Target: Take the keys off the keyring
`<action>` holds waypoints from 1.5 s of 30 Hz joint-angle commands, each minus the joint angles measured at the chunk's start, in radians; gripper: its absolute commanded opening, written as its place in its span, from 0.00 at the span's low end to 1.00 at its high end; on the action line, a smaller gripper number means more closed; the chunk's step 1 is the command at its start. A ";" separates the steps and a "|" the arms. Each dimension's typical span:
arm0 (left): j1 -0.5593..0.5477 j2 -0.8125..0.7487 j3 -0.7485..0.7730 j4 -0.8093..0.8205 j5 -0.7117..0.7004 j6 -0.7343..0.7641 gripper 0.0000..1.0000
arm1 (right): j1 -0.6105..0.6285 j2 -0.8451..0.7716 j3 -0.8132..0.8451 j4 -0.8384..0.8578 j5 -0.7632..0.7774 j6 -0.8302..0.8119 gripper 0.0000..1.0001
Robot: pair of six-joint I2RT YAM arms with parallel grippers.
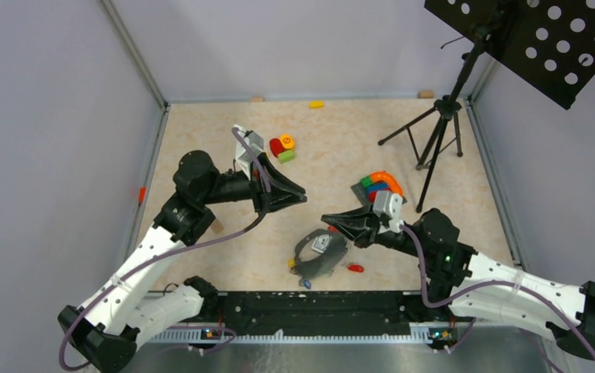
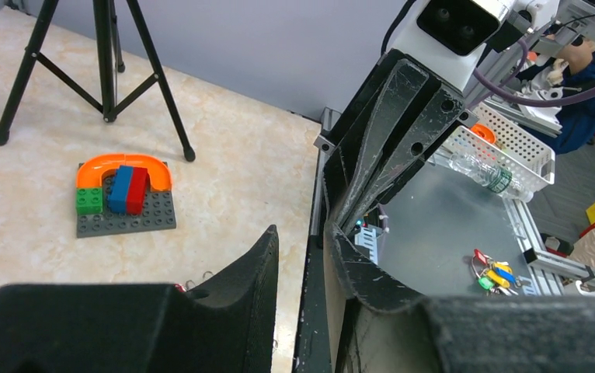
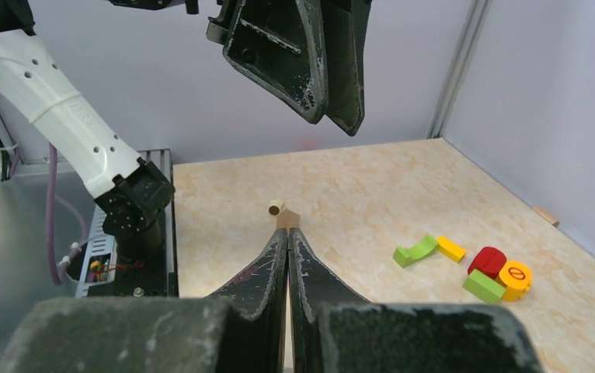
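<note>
Thin grey keyring (image 1: 300, 245), red-tagged key (image 1: 355, 268) beside

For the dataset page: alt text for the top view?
A grey keyring with colour-tagged keys lies near the table's front edge. The left gripper and right gripper face each other beyond it; toy blocks and a tripod sit farther back.

red circle-and-bar sign on the orange round block (image 3: 516, 278), no legible text

L arm (image 1: 143, 260), R arm (image 1: 512, 286): white perforated links are seen nearest base rail (image 1: 318, 305), blk joints beyond; purple cables (image 1: 421, 264) fitted.
</note>
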 commanded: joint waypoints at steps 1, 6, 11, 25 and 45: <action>-0.003 -0.028 -0.006 0.030 -0.032 0.001 0.32 | 0.014 -0.020 0.063 -0.012 0.002 0.002 0.00; -0.003 -0.040 -0.030 -0.004 -0.074 0.016 0.36 | 0.014 -0.031 0.062 -0.112 0.083 0.025 0.00; -0.004 -0.035 -0.048 -0.073 -0.147 0.033 0.40 | 0.014 -0.065 0.039 -0.206 0.256 0.141 0.00; -0.142 0.073 -0.240 -0.134 -0.444 -0.003 0.40 | 0.013 -0.092 0.090 -0.775 0.801 0.622 0.00; -0.506 0.340 -0.260 -0.162 -0.865 -0.110 0.55 | 0.014 -0.153 -0.007 -0.768 0.540 0.542 0.11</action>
